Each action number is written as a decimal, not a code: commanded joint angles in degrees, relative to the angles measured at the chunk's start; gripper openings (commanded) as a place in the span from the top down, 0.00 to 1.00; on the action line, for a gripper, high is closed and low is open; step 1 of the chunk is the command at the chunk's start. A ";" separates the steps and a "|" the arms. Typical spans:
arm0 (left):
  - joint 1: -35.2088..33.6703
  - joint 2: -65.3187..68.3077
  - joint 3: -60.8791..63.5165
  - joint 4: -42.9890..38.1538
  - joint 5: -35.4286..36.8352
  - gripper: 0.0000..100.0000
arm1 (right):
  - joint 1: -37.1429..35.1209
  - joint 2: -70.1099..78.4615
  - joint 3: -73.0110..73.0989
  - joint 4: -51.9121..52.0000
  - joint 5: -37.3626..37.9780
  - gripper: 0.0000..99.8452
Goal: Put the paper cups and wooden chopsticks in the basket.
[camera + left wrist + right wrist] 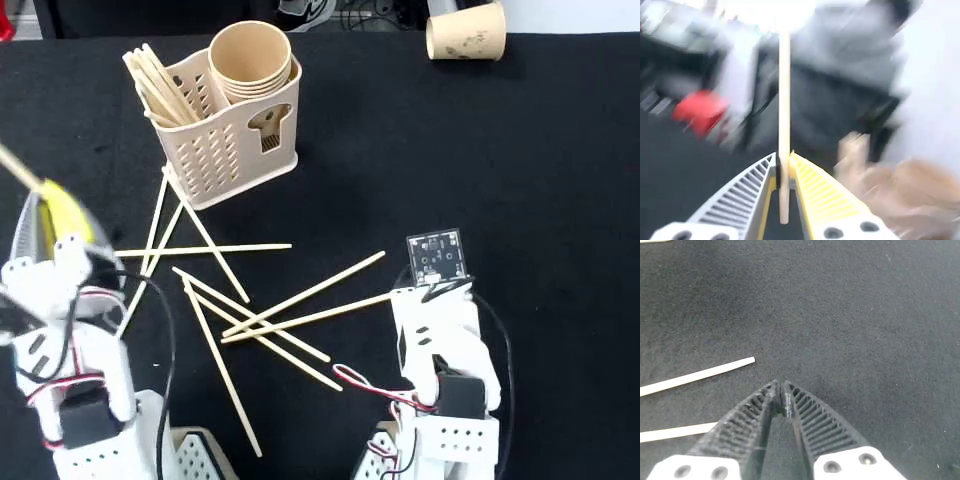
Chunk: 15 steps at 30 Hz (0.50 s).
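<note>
left tool takes a stick: we see the left tool (783, 157) clamped on a single wooden chopstick (784, 90). its white and yellow fingers pinch the stick near one end, and the rest of it runs straight out past the tips. from the high view, this tool (52, 215) hangs over the near left edge of the black surface (540, 170), with the held stick slanting off towards the left border.

the beige basket (228, 150) stands upright at the far left of the surface. a stack of paper cups (250, 55) sits in its right part and a bundle of chopsticks (158, 82) leans in its left part. loose chopsticks (290, 322) lie scattered and crossing one another on the surface between the basket and the arms. one lone paper cup (466, 32) lies on its side at the far edge, well apart from the basket.

the right tool (780, 390) is pressed narrow, with nothing between its dark fingers. we find it over bare surface, near the ends of two of the loose sticks.
</note>
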<state>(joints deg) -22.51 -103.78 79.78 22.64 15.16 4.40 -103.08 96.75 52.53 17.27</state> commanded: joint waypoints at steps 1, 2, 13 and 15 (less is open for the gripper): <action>12.88 0.88 2.07 -24.18 -4.31 0.97 | 0.53 -4.00 -0.22 0.00 0.44 0.98; 16.13 1.85 1.71 -26.02 -7.30 0.97 | 0.53 -4.00 -0.22 0.00 0.44 0.98; 21.32 42.55 -16.57 -38.86 -6.24 0.97 | 0.62 -4.00 -0.22 -0.09 0.44 0.98; 20.70 52.31 -22.37 -39.74 -3.78 0.97 | 0.62 -4.00 -0.22 -0.09 0.44 0.98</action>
<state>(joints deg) -0.53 -70.37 69.32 -14.02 6.99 4.40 -103.08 96.75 52.53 17.27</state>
